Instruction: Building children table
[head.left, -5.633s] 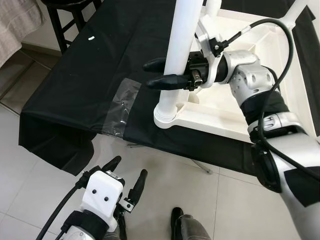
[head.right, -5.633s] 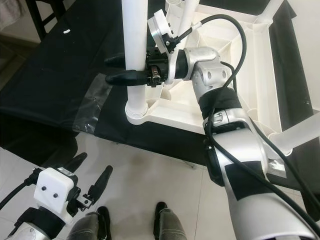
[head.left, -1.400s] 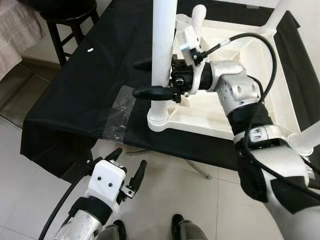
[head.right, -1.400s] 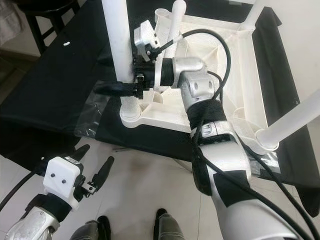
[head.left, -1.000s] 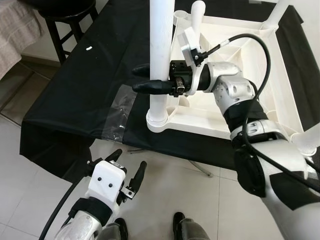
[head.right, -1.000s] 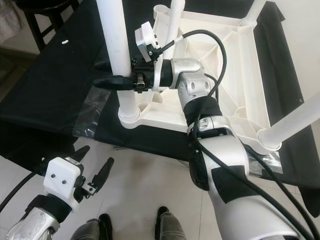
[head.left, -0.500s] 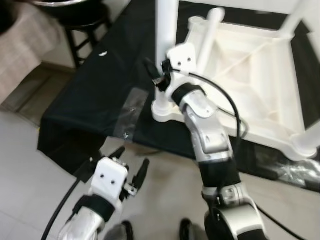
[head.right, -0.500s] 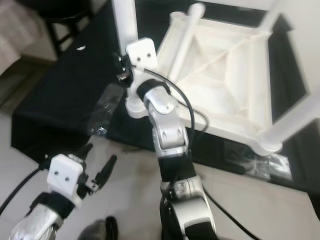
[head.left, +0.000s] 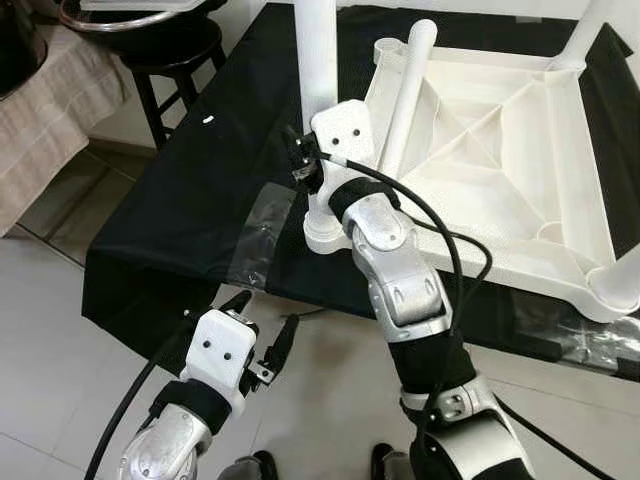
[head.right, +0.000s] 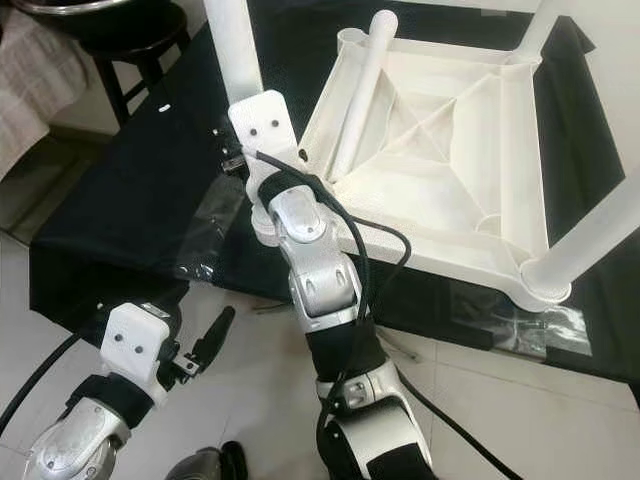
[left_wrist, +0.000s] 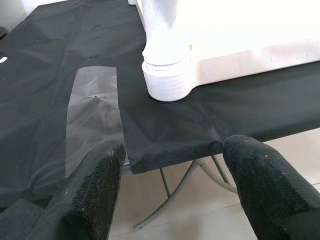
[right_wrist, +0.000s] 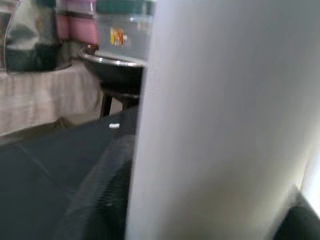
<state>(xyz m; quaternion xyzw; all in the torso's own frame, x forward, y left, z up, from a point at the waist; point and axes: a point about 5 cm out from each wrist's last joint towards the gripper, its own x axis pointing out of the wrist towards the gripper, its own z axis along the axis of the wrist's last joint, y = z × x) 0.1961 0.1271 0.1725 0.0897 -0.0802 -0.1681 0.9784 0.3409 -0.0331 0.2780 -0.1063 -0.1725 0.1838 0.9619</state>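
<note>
The white children's table (head.left: 480, 150) lies upside down on a black-covered surface. One white leg (head.left: 318, 60) stands upright in the near-left corner socket (head.left: 325, 235). My right gripper (head.left: 302, 168) is shut on this leg just above the socket; in the right wrist view the leg (right_wrist: 210, 120) sits between the black fingers (right_wrist: 100, 200). A loose leg (head.left: 405, 95) lies slanted across the underside. Another leg (head.right: 600, 235) stands at the near-right corner. My left gripper (head.left: 265, 312) hangs open over the floor below the surface's edge, holding nothing.
A strip of clear tape (head.left: 262, 230) lies on the black cloth by the socket. A dark stool (head.left: 160, 50) and a beige cloth (head.left: 50, 120) are at the left. Crumpled clear plastic (head.left: 570, 340) sits at the near-right edge. Tiled floor lies in front.
The camera has pulled back and shifted. My right wrist has swung from the leg's right side round to its near side while staying on the leg. The left gripper stays low and open.
</note>
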